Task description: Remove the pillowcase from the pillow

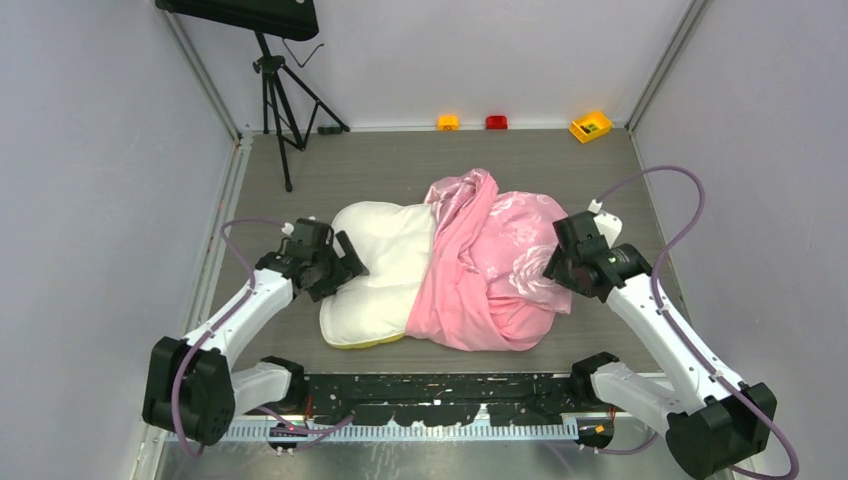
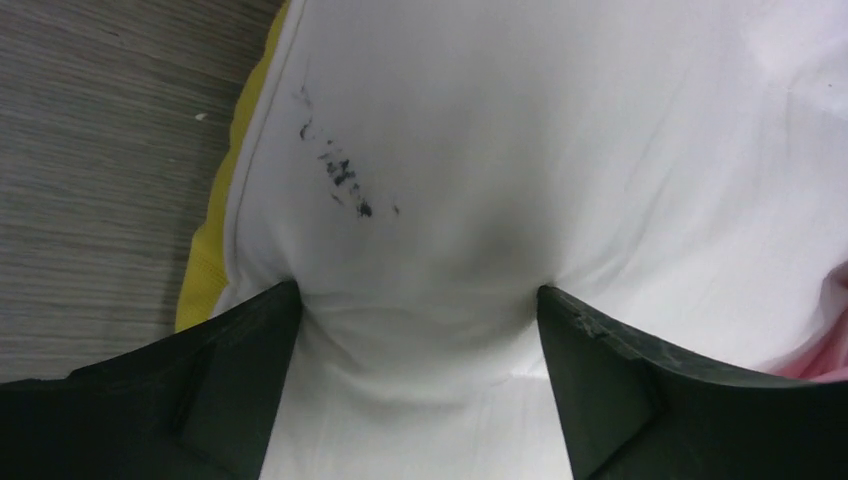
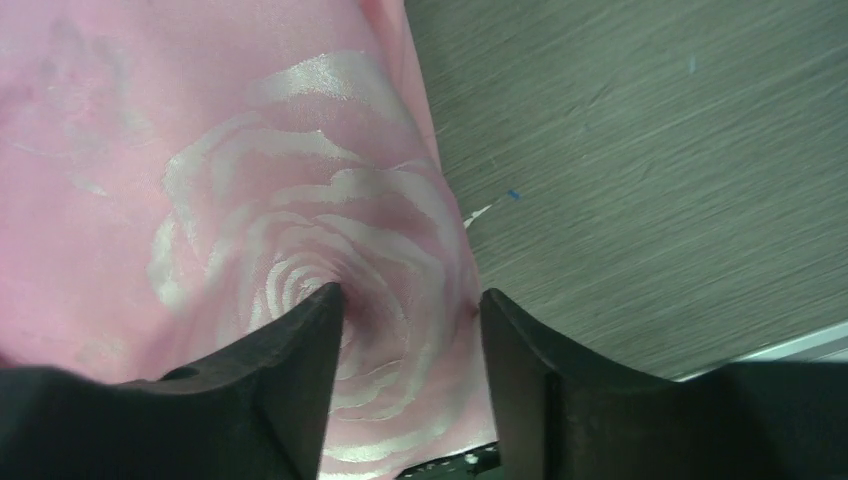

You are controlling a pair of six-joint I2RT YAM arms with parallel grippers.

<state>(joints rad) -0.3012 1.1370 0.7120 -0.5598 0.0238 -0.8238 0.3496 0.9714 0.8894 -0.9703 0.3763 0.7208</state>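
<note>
Roughly mid-table, the pillow (image 1: 385,262) lay on the grey wood-grain table (image 1: 400,170), its left half bare and white, its right half hidden inside the pillowcase (image 1: 500,265); how far it reached under the pink satin could not be told. The pillowcase was bunched in deep folds along its open edge across the pillow's middle, and a ridge of it stood up at the far side.

The left gripper (image 1: 340,265) was at the pillow's left end; from the left wrist view its jaws (image 2: 420,295) stood wide and were only starting to close on the white pillow (image 2: 480,130), with creases running in to both tips. A yellow edge (image 2: 205,260) showed along the seam beside the table (image 2: 100,150), and dark smudges (image 2: 335,170) marked the cover; a sliver of pink (image 2: 825,345) was cut off at the right border.

The right gripper (image 1: 558,268) sat at the pillowcase's right end; its jaws (image 3: 410,300) were half open and closing on the pillowcase (image 3: 200,150) at a pale rose (image 3: 330,250), probably on fabric alone, since what lay beneath was unseen.
</note>
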